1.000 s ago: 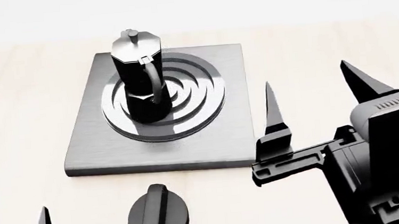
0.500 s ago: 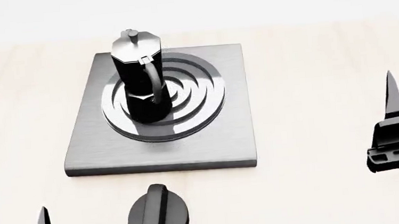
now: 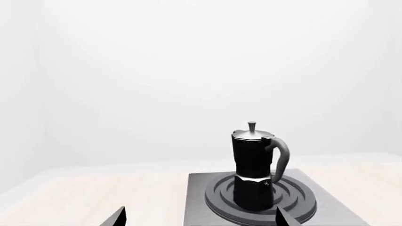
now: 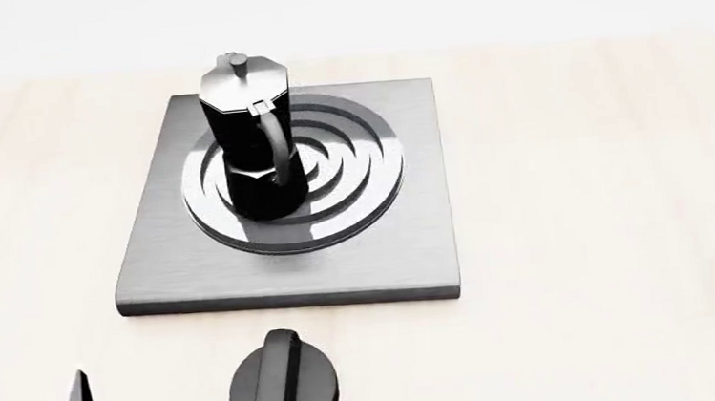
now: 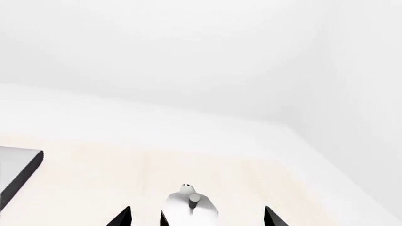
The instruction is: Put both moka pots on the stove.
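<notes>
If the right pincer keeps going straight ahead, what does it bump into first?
Probably the second moka pot, whose silver lid sits just ahead between the open right pincer fingertips; its distance is unclear.

The head camera looks steeply down from above and in front onto the stove (image 4: 288,206) and the pot (image 4: 250,137) standing on it, fairly close. The left wrist camera sits low, looking level across the table between its own finger tips (image 3: 120,217) at that same pot (image 3: 253,165) and stove (image 3: 326,207) just ahead of the pincer (the ground these two views share). The right wrist camera, also low, faces a second pot (image 5: 190,206) right between its tips, with only a stove corner (image 5: 19,169) off to the side.
</notes>
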Robot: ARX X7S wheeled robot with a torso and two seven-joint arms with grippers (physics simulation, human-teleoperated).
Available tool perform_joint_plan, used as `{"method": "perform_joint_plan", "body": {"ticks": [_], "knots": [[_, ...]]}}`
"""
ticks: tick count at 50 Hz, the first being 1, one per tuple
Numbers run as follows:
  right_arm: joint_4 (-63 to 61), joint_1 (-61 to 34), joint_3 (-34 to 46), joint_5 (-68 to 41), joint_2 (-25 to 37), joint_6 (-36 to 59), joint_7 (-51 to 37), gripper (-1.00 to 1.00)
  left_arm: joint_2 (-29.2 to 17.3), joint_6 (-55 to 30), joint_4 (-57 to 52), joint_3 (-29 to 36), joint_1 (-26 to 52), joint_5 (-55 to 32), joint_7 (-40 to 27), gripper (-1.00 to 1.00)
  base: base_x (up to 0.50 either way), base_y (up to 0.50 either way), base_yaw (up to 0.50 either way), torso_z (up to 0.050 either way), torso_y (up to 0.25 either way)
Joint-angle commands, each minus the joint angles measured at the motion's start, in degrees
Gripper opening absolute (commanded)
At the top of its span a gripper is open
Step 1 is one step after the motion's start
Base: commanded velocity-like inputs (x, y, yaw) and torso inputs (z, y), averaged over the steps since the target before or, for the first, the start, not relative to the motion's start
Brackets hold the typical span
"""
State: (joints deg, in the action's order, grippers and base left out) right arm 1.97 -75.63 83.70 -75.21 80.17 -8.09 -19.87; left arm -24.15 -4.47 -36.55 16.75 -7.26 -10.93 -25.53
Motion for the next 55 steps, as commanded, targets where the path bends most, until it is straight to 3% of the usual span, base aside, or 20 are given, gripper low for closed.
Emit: {"method": "perform_joint_plan", "body": {"ticks": [1, 20, 32, 55], "knots": [[7.6, -3.8, -1.4, -2.3, -2.0, 8.6, 4.6, 1.00, -0.1, 0.0, 0.2, 0.2, 0.2, -0.2, 0.0, 1.00, 0.00, 0.00, 0.00, 0.000, 0.000], [13.8, -11.4, -1.8, -5.0, -6.8, 29.3, 11.4, 1.00, -0.1, 0.3, 0.7, 0.8, 0.4, 0.1, -0.1, 1.00, 0.00, 0.00, 0.00, 0.000, 0.000], [14.8, -11.0, -1.6, -5.6, -8.1, 30.7, 10.4, 1.00, -0.2, 0.7, 1.1, 0.8, 0.4, 0.0, -0.2, 1.00, 0.00, 0.00, 0.00, 0.000, 0.000], [31.4, -4.3, -1.1, -5.0, -16.6, 22.6, 14.9, 1.00, -0.3, 1.0, 1.4, 1.4, 0.5, 0.1, -0.3, 1.00, 0.00, 0.00, 0.00, 0.000, 0.000]]}}
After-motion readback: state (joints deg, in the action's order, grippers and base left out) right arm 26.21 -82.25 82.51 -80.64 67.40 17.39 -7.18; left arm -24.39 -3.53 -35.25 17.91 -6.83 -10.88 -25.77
